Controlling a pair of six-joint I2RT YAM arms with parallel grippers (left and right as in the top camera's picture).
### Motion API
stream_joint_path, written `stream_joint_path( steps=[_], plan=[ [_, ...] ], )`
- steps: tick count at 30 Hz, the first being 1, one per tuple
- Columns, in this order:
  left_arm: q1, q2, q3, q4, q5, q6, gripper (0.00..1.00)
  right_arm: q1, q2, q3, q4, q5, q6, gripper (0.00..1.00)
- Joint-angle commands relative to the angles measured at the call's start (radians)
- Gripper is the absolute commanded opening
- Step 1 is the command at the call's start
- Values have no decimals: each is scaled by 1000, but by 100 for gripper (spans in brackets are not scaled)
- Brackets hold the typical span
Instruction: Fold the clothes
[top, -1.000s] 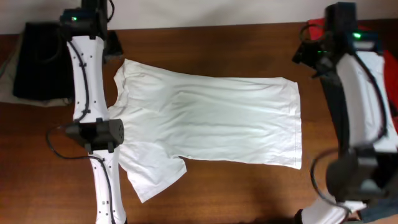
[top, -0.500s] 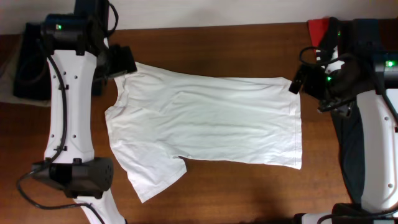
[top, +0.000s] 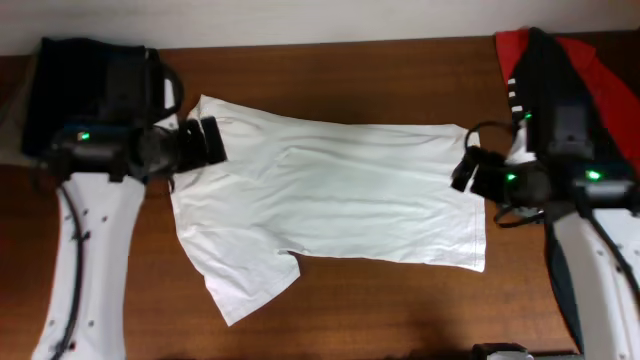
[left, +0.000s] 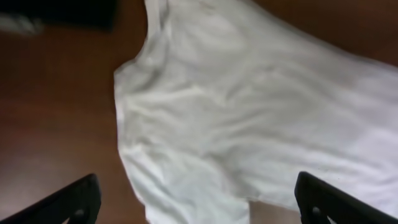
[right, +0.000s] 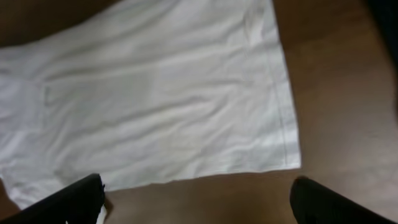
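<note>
Two open grippers hover over a white shirt (top: 340, 190) that lies folded in half lengthwise on the table (top: 380, 310), collar toward the left arm, hem toward the right. The left gripper (top: 205, 140) hangs above the collar, fingers (left: 74, 202) wide apart and holding nothing. The right gripper (top: 466, 174) is over the hem, fingers (right: 336, 199) equally wide and empty. A black-and-red garment (top: 600, 70) lies at the right rear corner, apart from the shirt.
</note>
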Motion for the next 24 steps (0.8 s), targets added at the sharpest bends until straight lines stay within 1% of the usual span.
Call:
stream_joint_path(
  steps=[1,4,7,10,15,17,20,24],
  plan=[
    [2,10,-171,62,32,24,99,5,7,-145,132,-86,-2,99],
    [43,10,-340,182,11,16,99,5,38,-232,246,-98,24,99],
    [126,10,-500,275,11,-18,99,5,122,-237,269,-98,24,99],
    [154,11,-601,333,11,-18,99,5,210,-237,293,-112,24,99],
    [154,11,-669,423,4,-40,99,5,288,-237,337,-134,24,99],
    [156,20,-679,439,-9,-40,99,5,289,-237,356,-139,24,99],
    [173,56,-684,436,-10,-40,99,5,295,-237,364,-135,23,99],
    [239,129,-684,420,-8,-44,99,5,298,-237,362,-71,23,99]
  ],
)
